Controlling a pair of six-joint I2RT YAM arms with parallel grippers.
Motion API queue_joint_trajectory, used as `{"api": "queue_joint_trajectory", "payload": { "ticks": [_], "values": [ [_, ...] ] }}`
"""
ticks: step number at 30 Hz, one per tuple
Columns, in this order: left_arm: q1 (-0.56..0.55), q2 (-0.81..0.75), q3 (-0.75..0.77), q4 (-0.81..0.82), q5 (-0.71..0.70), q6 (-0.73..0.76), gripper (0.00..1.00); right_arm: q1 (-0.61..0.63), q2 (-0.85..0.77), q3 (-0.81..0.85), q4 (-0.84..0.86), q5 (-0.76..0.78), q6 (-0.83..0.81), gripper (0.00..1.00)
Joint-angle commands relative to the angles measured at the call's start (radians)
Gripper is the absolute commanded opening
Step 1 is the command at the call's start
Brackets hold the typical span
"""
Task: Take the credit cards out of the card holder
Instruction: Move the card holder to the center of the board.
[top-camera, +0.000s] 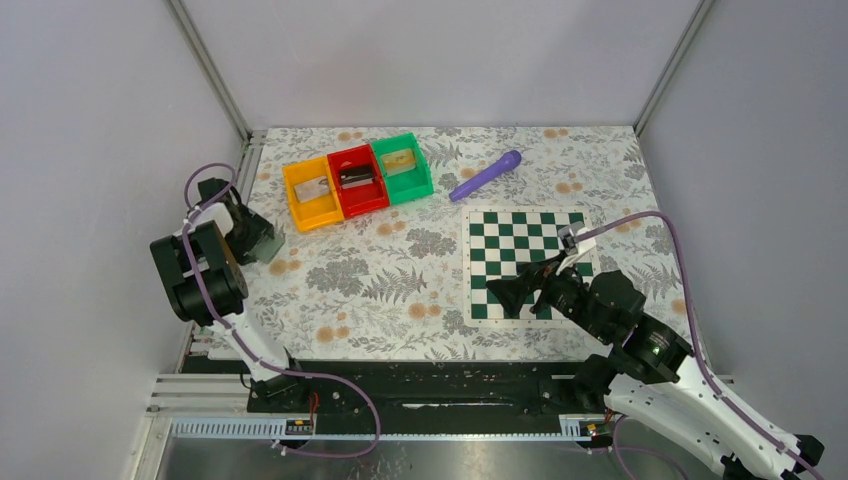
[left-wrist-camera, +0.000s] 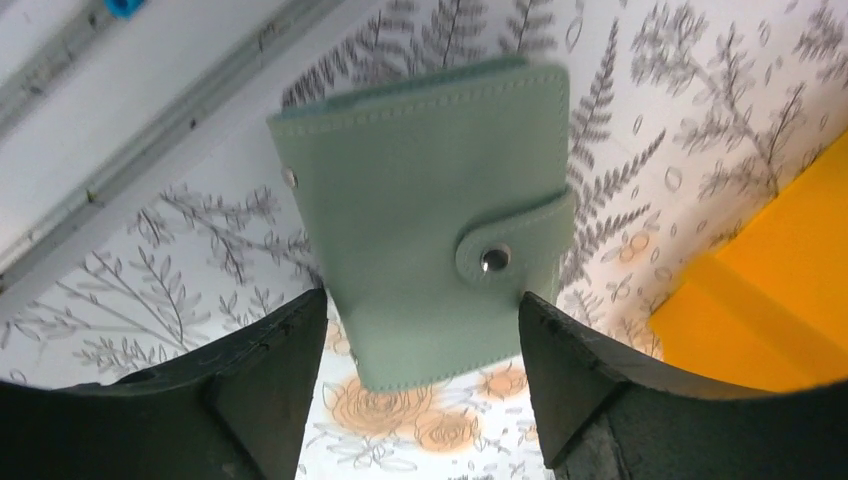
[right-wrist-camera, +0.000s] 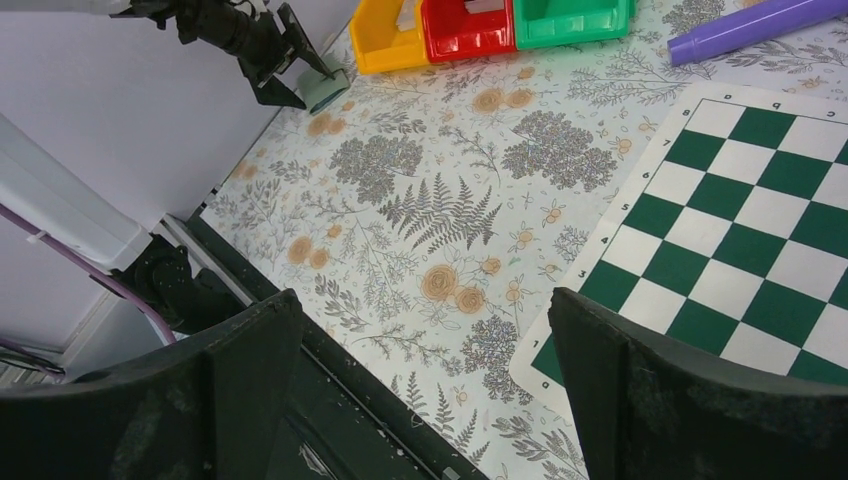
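Note:
The card holder lies shut on the floral cloth at the table's left edge, pale grey-green with a snapped tab. It also shows in the top view and the right wrist view. No credit cards show; the holder is closed. My left gripper is open, its fingers standing either side of the holder's near end, not closed on it. My right gripper is open and empty, hovering over the near left corner of the chessboard.
Yellow, red and green bins stand in a row at the back, each with a small item inside. A purple cylinder lies behind the chessboard. The left wall and metal rail run close beside the holder.

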Motion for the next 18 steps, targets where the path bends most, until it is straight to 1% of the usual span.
{"api": "queue_joint_trajectory", "payload": {
  "ticks": [1,7,10,12,15,18],
  "values": [
    [0.003,-0.094,-0.066,-0.055,0.08,0.022,0.68,0.005,-0.031,0.038,-0.018,0.053,0.038,0.99],
    [0.003,-0.149,-0.196,-0.051,0.169,-0.008,0.66,0.005,-0.106,0.025,-0.052,0.107,0.12,0.98],
    [0.002,-0.215,-0.298,-0.001,0.226,-0.054,0.64,0.005,-0.153,0.003,-0.075,0.138,0.161,0.98],
    [0.002,-0.264,-0.348,0.015,0.233,-0.068,0.62,0.005,-0.181,-0.002,-0.098,0.157,0.181,0.98],
    [0.002,-0.346,-0.35,0.009,0.216,-0.063,0.62,0.005,-0.224,-0.003,-0.131,0.177,0.186,0.97],
    [0.002,-0.417,-0.286,0.006,0.132,-0.076,0.63,0.005,-0.256,0.0,-0.158,0.18,0.182,0.97]
  ]
}}
